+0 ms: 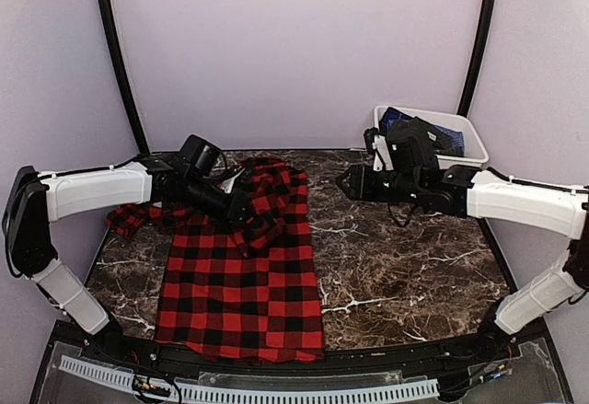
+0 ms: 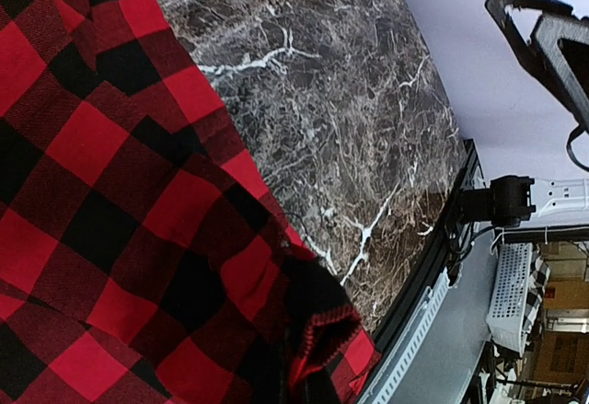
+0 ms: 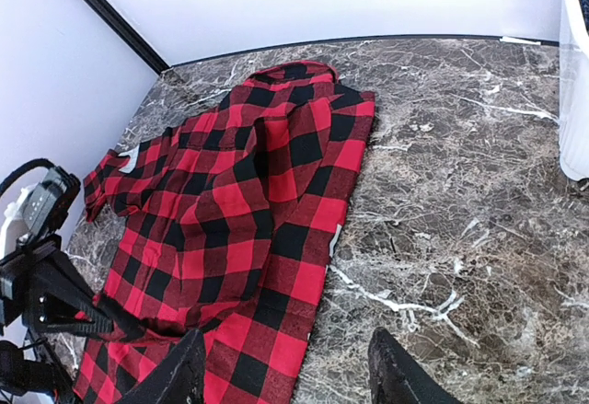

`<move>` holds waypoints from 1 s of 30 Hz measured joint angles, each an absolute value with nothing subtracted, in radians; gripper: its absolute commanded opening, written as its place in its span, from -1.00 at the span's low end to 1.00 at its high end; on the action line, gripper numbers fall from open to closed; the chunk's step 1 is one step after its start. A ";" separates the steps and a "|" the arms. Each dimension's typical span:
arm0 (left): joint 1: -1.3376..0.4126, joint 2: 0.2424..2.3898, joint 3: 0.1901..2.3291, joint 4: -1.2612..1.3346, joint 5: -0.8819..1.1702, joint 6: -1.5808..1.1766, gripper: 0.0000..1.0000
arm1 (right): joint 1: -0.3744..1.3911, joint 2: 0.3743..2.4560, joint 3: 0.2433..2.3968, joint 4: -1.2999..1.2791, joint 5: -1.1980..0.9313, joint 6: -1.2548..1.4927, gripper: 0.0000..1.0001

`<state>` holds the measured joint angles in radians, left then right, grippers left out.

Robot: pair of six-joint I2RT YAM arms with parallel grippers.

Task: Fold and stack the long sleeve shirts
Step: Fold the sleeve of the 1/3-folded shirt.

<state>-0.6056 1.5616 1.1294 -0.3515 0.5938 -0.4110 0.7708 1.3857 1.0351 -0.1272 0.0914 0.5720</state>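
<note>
Left claw (image 1: pixel 237 203) is pressed together, its tips lost in a raised fold of the red-and-black shirt (image 1: pixel 241 284) spread on the surface (image 1: pixel 405 257) beneath it; I cannot tell if cloth is caught. Right claw (image 3: pixel 287 338) hangs spread and empty, near the shirt's edge. The flannel looks light and limp, so it is best pinched at corners or shoulders. Behind the right claw, a tub (image 1: pixel 431 113) half-hides blue cloth.
</note>
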 measured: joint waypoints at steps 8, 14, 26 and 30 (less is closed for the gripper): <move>-0.709 1.613 1.129 -0.403 0.578 -0.393 -0.99 | 0.756 1.454 1.041 -0.080 0.086 0.562 0.15; -0.749 1.639 1.148 -0.459 0.558 -0.384 -0.96 | 0.752 1.476 1.051 -0.051 0.065 0.562 0.16; -0.849 1.656 1.165 -0.477 0.544 -0.397 -0.97 | 0.751 1.483 1.053 -0.022 0.040 0.562 0.16; -0.883 1.677 1.176 -0.472 0.543 -0.408 -0.97 | 0.751 1.483 1.053 -0.021 0.036 0.564 0.16</move>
<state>-0.8833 1.6768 1.1759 -0.4721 0.5434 -0.4076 0.7513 1.4830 1.0527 -0.0208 0.0364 0.5636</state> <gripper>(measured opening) 0.020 0.580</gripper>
